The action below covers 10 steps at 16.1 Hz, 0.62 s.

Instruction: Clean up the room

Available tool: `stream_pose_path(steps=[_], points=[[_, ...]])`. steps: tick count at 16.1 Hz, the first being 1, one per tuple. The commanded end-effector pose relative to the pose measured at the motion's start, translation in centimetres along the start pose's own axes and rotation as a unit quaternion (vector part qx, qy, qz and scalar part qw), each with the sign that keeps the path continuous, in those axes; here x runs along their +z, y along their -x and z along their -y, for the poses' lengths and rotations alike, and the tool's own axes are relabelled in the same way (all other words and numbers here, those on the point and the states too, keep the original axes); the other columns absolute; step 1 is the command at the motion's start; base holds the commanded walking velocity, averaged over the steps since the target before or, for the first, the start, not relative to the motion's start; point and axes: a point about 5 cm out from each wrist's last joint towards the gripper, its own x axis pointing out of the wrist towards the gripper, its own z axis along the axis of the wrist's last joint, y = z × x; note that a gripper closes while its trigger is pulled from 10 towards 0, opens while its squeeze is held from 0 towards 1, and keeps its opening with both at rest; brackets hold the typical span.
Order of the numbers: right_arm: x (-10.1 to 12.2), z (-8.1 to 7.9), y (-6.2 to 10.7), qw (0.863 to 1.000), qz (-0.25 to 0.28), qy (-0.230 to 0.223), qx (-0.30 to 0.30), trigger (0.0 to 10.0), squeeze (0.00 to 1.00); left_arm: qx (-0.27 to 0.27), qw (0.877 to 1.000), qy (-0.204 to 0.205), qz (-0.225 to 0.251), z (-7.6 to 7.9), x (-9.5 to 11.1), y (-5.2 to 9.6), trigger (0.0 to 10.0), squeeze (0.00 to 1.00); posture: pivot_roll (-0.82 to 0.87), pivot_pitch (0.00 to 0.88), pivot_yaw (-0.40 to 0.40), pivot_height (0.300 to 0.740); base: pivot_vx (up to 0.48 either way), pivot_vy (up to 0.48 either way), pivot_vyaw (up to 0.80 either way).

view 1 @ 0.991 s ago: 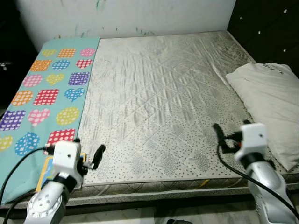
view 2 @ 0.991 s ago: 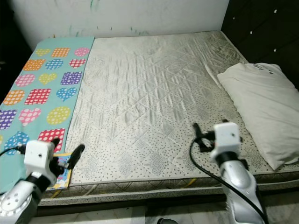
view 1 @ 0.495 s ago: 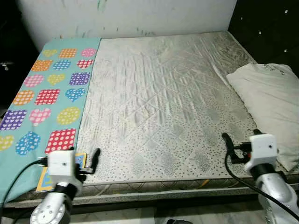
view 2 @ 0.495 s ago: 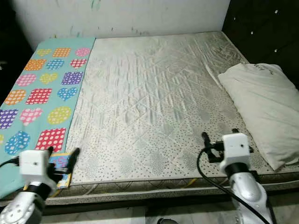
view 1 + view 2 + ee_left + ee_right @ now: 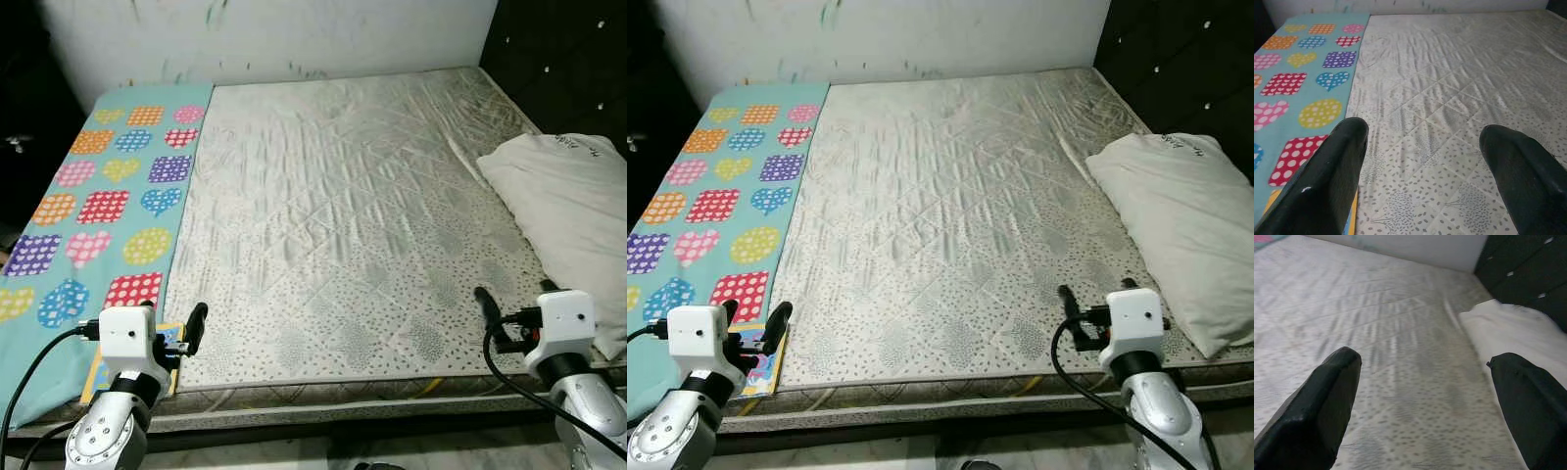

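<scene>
Before me lies a bed (image 5: 343, 225) with a heart sheet (image 5: 93, 206) at 9 o'clock and a pillow (image 5: 568, 215) at 3. My left claw (image 5: 1420, 181) and right claw (image 5: 1425, 411) hover low at 6, both wide apart and holding nothing, ready to tidy.

pillow (image 5: 568, 206) print too small to read

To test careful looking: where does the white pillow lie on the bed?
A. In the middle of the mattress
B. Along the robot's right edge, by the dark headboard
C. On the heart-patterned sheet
B: the pillow rests at the mattress's right edge, beside the headboard.
</scene>
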Motion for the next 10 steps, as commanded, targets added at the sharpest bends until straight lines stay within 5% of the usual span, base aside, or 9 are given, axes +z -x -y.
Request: stream_pose_path(steps=[1, 4, 5, 7, 9, 10], points=[[-0.3, 0.5, 0.1, 1.000, -0.003, 0.012, -0.027, 10.0, 0.00, 0.009, 1.000, -0.007, -0.001, -0.2, -0.1, -0.1, 10.0, 0.00, -0.17, 0.092, 0.065, 0.740, 0.000, 0.000, 0.00], [1.2, -1.0, -1.6, 0.998, 0.020, -0.042, -0.029, 10.0, 0.00, 0.007, 1.000, -0.009, 0.005, 0.2, 0.1, -0.5, 10.0, 0.00, -0.17, 0.096, 0.068, 0.740, 0.000, 0.000, 0.00], [4.5, -1.7, -3.5, 0.995, 0.076, -0.048, -0.038, 10.0, 0.00, 0.004, 1.000, -0.010, 0.010, 0.5, 0.3, -0.7, 10.0, 0.00, -0.16, 0.097, 0.066, 0.740, 0.000, 0.000, 0.00], [8.0, 0.8, -5.2, 0.986, 0.133, 0.009, -0.100, 10.0, 0.00, 0.002, 1.000, -0.012, 0.011, 0.5, 0.3, -0.6, 10.0, 0.00, -0.16, 0.102, 0.063, 0.740, 0.000, 0.000, 0.00], [8.3, 3.7, -5.9, 0.982, 0.131, 0.029, -0.135, 10.0, 0.00, 0.008, 1.000, -0.008, 0.007, 0.4, 0.1, -0.5, 10.0, 0.00, -0.16, 0.104, 0.060, 0.740, 0.000, 0.000, 0.00], [8.1, 4.0, -5.9, 0.982, 0.127, 0.032, -0.134, 10.0, 0.00, 0.008, 1.000, -0.008, 0.006, 0.4, 0.1, -0.5, 10.0, 0.00, -0.16, 0.104, 0.060, 0.740, 0.000, 0.000, 0.00]])
